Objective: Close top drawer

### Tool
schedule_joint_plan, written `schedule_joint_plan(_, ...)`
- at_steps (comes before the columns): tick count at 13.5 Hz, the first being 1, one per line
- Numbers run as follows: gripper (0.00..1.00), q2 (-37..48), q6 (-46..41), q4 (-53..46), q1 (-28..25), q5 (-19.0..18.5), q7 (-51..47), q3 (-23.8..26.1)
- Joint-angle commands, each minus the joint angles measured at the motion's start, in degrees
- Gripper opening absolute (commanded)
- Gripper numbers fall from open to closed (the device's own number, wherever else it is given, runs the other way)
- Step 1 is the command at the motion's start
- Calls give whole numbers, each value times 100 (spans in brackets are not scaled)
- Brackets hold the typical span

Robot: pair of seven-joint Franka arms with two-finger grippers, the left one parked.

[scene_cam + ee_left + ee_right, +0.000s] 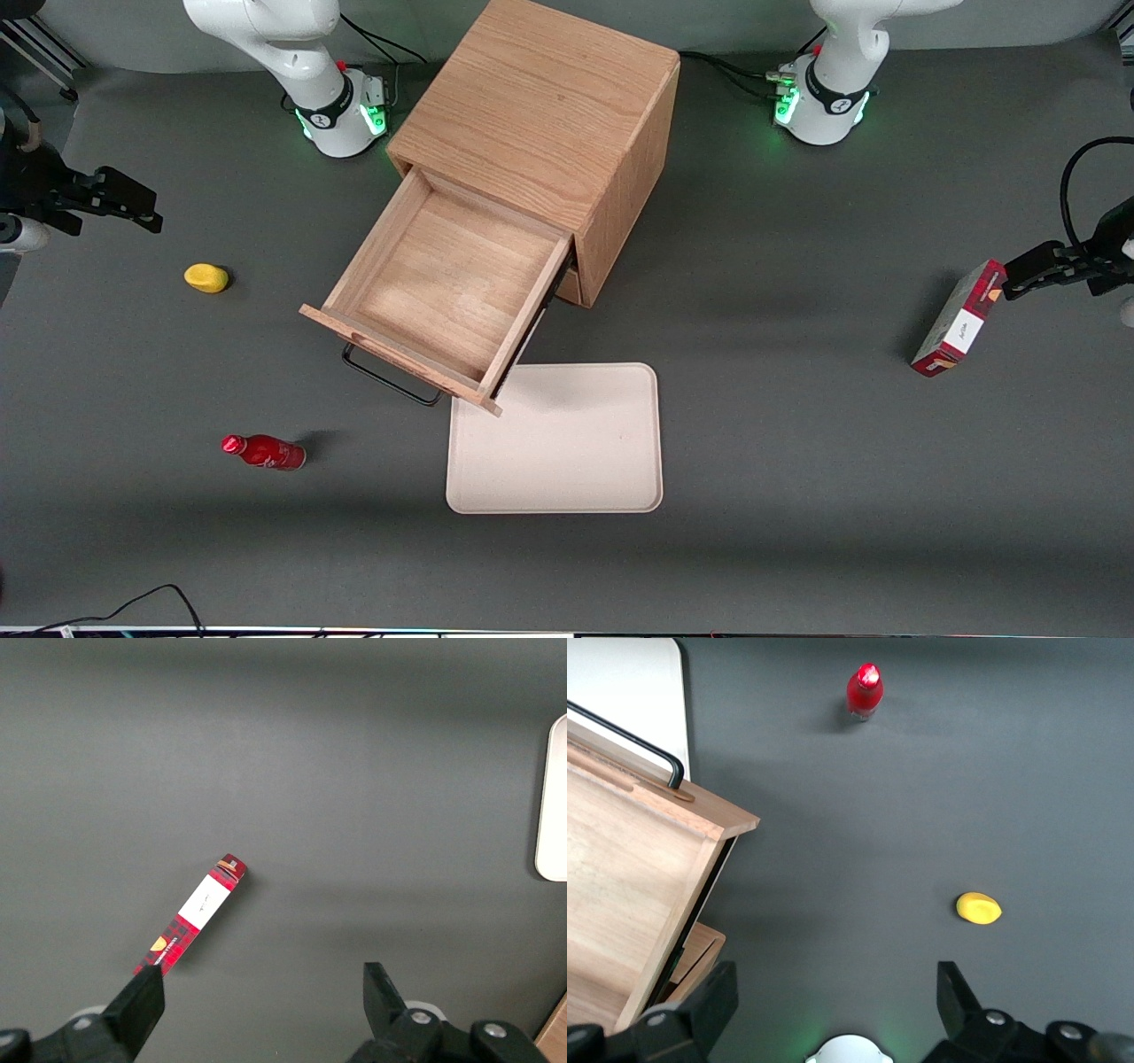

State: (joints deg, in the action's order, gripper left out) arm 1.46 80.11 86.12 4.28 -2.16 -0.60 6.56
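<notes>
The top drawer (pixel 443 275) of the oak cabinet (pixel 540 106) is pulled far out and is empty inside. Its black wire handle (pixel 390 379) faces the front camera. My right gripper (pixel 142 206) hangs open and empty above the table toward the working arm's end, well apart from the drawer. In the right wrist view the gripper (pixel 835 983) has its fingers spread wide. The drawer's side (pixel 629 877) and handle (pixel 629 735) show there, with a corner of the lower drawer (pixel 700 948) beneath.
A yellow lump (pixel 206 277) (pixel 978 908) lies near the gripper. A red bottle (pixel 264 452) (pixel 865 691) stands nearer the front camera. A beige tray (pixel 558 443) lies in front of the drawer, partly under it. A red box (pixel 959 319) stands toward the parked arm's end.
</notes>
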Motion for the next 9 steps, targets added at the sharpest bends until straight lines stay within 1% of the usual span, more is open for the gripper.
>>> schedule_joint_plan(1,100,-129,-180,-306,-23,-13,602,-23)
schedule_joint_plan(3,100,-224,-171,-454,-23,57,737,-15)
schedule_joint_plan(4,100,-495,-163,-812,-41,179,745,38)
schedule_joint_plan(5,100,-889,-224,-1373,-119,276,980,56)
schedule_joint_plan(6,100,-1320,-329,-1892,-146,295,1322,247)
schedule_joint_plan(7,100,-1733,-451,-2401,-146,260,1378,554)
schedule_joint_plan(9,100,-2314,-497,-2993,-199,225,1369,916)
